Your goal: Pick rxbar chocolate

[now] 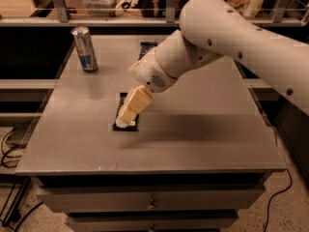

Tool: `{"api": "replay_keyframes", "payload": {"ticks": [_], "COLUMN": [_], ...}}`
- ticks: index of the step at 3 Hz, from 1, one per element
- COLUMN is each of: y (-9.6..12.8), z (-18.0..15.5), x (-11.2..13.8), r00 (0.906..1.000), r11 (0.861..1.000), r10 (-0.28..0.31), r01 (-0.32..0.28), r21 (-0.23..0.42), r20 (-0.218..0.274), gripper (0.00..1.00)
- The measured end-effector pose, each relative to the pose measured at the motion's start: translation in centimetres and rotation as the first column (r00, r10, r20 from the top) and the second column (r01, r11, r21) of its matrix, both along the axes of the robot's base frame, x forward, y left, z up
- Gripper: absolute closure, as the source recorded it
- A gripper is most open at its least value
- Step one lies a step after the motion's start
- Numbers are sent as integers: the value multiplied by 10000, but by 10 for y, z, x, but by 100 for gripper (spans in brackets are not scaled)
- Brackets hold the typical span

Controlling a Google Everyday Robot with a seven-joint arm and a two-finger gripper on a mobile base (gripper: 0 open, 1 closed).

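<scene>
- Camera view: the gripper [124,121] of a white robot arm [231,37] is seen slanted down over the chocolate bar [133,125]. Its tip is a little above the wrapper, not touching it. The gripper is open.
- The bar is laid flat, left of the middle of the grey table [203,139]. Most of it is hidden under the gripper, and only the near edge and a far corner are shown.
- The slanted approach is judged to suit a thin, flat wrapper that offers little height to be pinched.
- A can [85,48] is stood upright near the far left corner, well apart from the bar. A second dark wrapper [146,47] is partly hidden behind the arm near the back edge.
- Bare tabletop is seen on every side of the bar, and the front and left edges lie well off, so room for a straight lift is judged ample.
</scene>
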State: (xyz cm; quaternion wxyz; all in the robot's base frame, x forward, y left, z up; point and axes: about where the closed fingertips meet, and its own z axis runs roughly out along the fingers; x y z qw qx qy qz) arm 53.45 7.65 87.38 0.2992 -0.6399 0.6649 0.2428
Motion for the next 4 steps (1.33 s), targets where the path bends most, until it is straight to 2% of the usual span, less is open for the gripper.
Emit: {"api": "replay_keyframes", "payload": {"ticks": [1, 2, 3, 4], "y": [12, 8, 2, -2], "z": [-18, -38, -53, -57], "x": [3, 7, 8, 7], "r00": [9998, 9999, 9999, 9996], "r11": [9975, 9900, 9829, 9783], "r10": [106, -23, -134, -193], "r01": [-94, 41, 112, 141], "r21": [-701, -1409, -1839, -2067], "r20": [158, 131, -107, -229], "gripper": [0, 0, 17, 41]}}
